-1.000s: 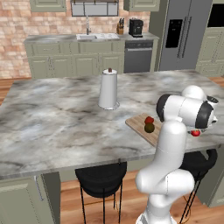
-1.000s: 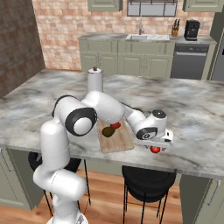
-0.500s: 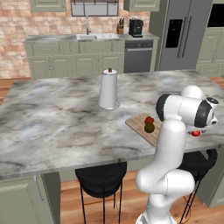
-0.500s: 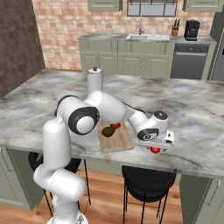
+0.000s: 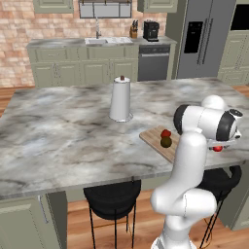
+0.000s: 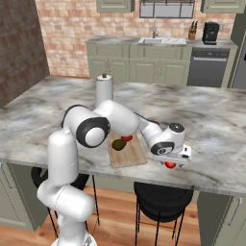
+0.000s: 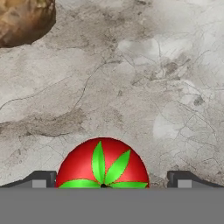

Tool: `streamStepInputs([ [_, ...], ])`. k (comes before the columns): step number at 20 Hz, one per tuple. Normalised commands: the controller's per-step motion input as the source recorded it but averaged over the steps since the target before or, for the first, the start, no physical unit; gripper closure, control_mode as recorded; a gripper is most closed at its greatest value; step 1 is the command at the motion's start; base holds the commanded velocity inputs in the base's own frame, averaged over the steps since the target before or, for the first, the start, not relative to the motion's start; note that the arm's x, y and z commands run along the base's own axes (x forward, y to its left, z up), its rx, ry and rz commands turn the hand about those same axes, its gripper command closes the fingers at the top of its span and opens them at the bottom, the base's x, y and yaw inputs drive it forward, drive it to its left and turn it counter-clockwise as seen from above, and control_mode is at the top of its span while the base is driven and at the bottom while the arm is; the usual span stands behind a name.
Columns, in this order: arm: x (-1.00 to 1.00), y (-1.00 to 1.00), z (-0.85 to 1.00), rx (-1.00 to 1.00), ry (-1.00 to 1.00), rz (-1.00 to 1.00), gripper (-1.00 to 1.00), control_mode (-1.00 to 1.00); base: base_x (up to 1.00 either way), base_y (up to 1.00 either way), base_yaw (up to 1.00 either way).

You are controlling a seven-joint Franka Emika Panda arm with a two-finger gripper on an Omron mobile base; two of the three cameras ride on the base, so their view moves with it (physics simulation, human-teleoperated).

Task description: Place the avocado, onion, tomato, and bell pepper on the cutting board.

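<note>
A: Left base view first. The board lies right of centre near the worktop's front edge, with the avocado and pepper on it, touching or nearly so. The arm bends over the board's right end, and the tomato peeks out red under the wrist, close to the front edge.

B: So it goes next?

A: I judge so. In the right base view the gripper hangs over the tomato at lower centre, just right of the board, very near the worktop's lip. Avocado and pepper take the board's far left, so its near half is free.

B: And the jaws?

A: Hand view: spread wide, one tip at each bottom corner, the tomato centred between, nothing gripped. The tan onion sits upper left, well apart, with bare marble all around.
</note>
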Motion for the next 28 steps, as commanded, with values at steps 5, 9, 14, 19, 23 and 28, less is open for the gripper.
streamStepInputs([
  [5,0.01,0.0,-0.06,0.0,0.0,0.0,-1.0,-1.0,0.0,0.0,0.0],
  [9,0.0,0.0,-0.09,0.0,0.01,0.0,-1.0,-1.0,0.0,0.0,0.0],
  [14,0.2,0.0,-0.07,0.0,0.07,0.0,1.0,-1.0,0.0,0.0,0.0],
  [19,0.01,-0.01,-0.04,0.0,0.01,0.0,1.0,-1.0,0.0,0.0,0.0],
  [23,0.0,0.0,0.01,0.0,0.0,0.0,1.0,-1.0,0.0,0.0,0.0],
  [28,-0.19,0.0,0.49,0.0,-0.07,0.0,1.0,-1.0,0.0,0.0,0.0],
])
